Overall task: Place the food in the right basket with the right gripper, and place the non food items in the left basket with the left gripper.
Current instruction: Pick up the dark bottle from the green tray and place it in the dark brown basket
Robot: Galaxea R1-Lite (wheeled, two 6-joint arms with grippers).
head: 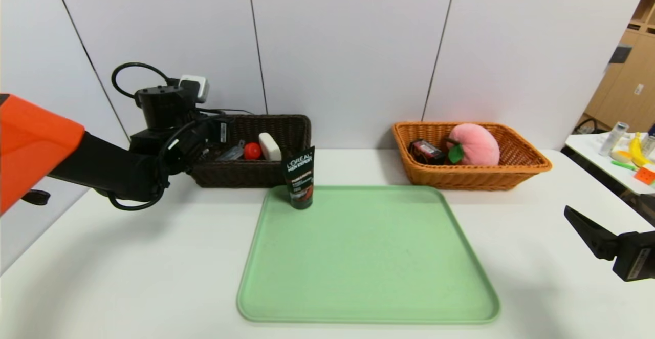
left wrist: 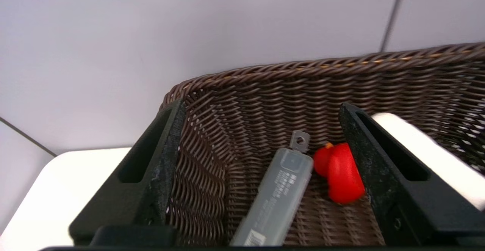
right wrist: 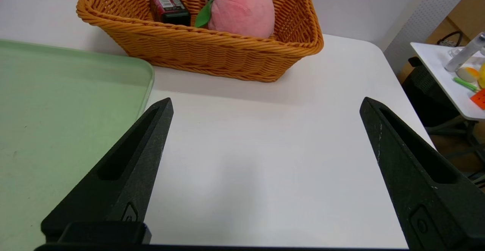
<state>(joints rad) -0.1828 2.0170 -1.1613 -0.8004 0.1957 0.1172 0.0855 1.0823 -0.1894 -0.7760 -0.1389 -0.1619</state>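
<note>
My left gripper (left wrist: 261, 109) is open and empty over the left end of the dark brown basket (head: 286, 124). That basket (left wrist: 265, 88) holds a grey translucent case (left wrist: 274, 198), a red toy (left wrist: 341, 171) and a white bar (head: 269, 146). A dark L'Oreal tube (head: 300, 177) stands upright on the far left corner of the green tray (head: 368, 257). The orange basket (head: 527, 167) holds a pink plush peach (head: 475, 144) and a dark red packet (head: 424, 150). My right gripper (right wrist: 265, 105) is open and empty over the bare table right of the tray.
A side table (head: 588, 149) at the far right carries a bottle, a banana and small items. A white wall stands close behind both baskets. The white table (head: 128, 272) runs around the tray.
</note>
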